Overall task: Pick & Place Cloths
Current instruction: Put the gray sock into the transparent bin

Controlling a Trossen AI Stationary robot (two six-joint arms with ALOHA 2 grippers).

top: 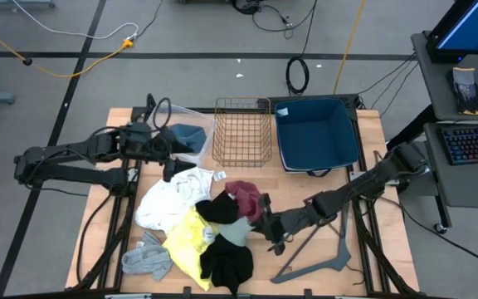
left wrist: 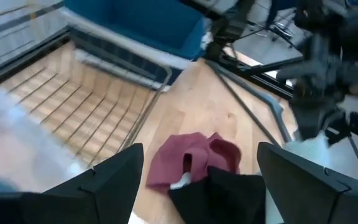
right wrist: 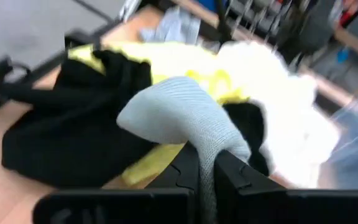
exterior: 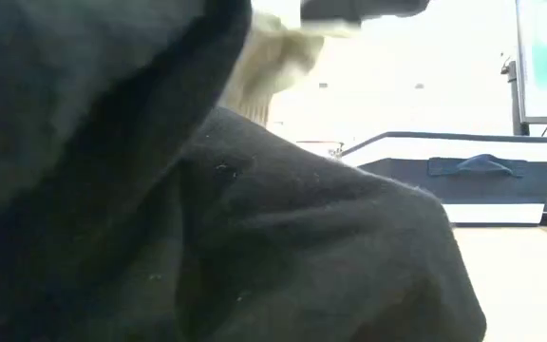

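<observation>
Cloth of pale grey point(right wrist: 188, 118) rises from the pile on the bench point(top: 322, 257), pinched in the right tool point(right wrist: 207, 171) beside the black cloth point(right wrist: 73, 130) and yellow cloth point(right wrist: 185, 65). Left tool point(left wrist: 197, 171) hovers wide apart above the white cloth.

A wire basket point(top: 242, 131) stands beside a blue bin point(top: 317, 133) at the far edge of the wooden surface point(top: 388, 232); a clear tub point(top: 191, 116) sits left of them. A grey hanger point(top: 326, 257) lies near the right front.

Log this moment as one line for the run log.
right gripper: shut on pale grey cloth, at pile | left gripper: open, above white cloth
</observation>
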